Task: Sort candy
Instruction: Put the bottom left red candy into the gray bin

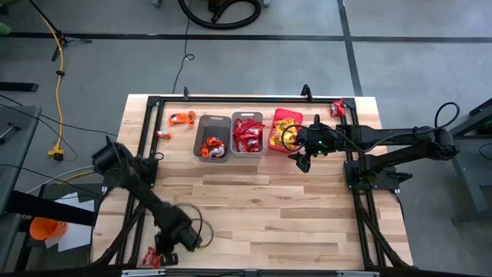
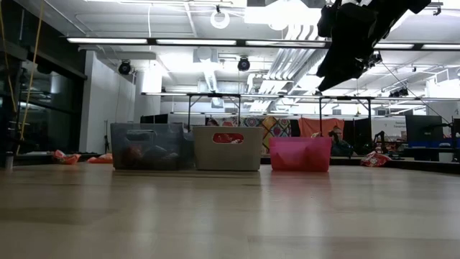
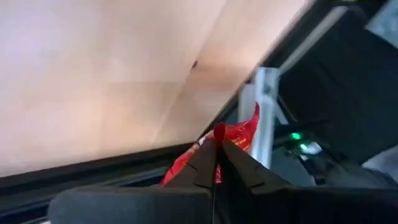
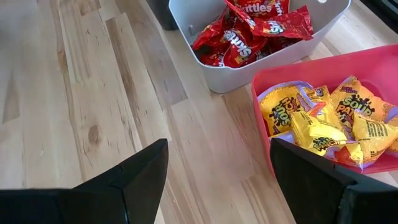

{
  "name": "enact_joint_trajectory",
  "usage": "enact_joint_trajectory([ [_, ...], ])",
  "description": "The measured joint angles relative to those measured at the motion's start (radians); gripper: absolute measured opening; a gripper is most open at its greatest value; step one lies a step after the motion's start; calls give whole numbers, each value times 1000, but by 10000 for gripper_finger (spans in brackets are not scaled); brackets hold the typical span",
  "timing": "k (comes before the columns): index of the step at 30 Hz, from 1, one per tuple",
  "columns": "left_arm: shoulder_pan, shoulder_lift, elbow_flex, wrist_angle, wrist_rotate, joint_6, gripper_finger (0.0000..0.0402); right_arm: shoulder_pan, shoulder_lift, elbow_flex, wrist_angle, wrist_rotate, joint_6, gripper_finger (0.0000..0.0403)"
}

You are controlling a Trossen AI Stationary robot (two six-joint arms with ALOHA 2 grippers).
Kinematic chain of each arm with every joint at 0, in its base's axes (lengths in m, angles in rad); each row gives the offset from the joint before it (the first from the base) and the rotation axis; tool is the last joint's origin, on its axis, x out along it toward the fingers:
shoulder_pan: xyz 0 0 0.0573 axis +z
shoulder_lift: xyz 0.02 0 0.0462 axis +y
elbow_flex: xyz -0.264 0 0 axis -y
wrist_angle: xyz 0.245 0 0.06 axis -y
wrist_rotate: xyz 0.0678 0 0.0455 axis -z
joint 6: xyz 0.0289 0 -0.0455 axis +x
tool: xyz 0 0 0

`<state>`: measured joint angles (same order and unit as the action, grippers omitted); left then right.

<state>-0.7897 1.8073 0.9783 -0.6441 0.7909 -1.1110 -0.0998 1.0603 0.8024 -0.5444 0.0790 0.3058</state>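
Candy in a small shiny red crinkly wrapper at the wooden table's seven o'clock corner looks light and slippery, best pinched by its edge, where the left gripper is closed on it, while the right gripper hangs wide open by the pink plastic bin.

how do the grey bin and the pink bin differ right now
The grey bin holds red-wrapped candy; the pink bin holds yellow-wrapped candy. In the high view the grey bin stands in the middle of the row, the pink bin at its right end. Both are open-topped and upright.
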Motion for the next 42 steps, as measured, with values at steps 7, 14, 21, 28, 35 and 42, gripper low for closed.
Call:
enact_joint_trajectory([
  [7,279,-299,0,-163,-134,257,1,0,0,0,13,0,-19,277],
  [14,690,-516,0,90,-387,475,0,0,0,0,84,18,1,277],
  [21,981,-518,0,586,-561,709,0,0,-1,0,279,52,8,277],
  [28,1099,-528,0,774,-518,758,0,0,-1,0,479,-24,4,277],
  [35,1116,-524,-118,879,-517,867,0,0,-2,0,591,60,0,277],
  [42,1155,-523,-327,1089,-532,864,0,0,-2,0,645,95,7,277],
])
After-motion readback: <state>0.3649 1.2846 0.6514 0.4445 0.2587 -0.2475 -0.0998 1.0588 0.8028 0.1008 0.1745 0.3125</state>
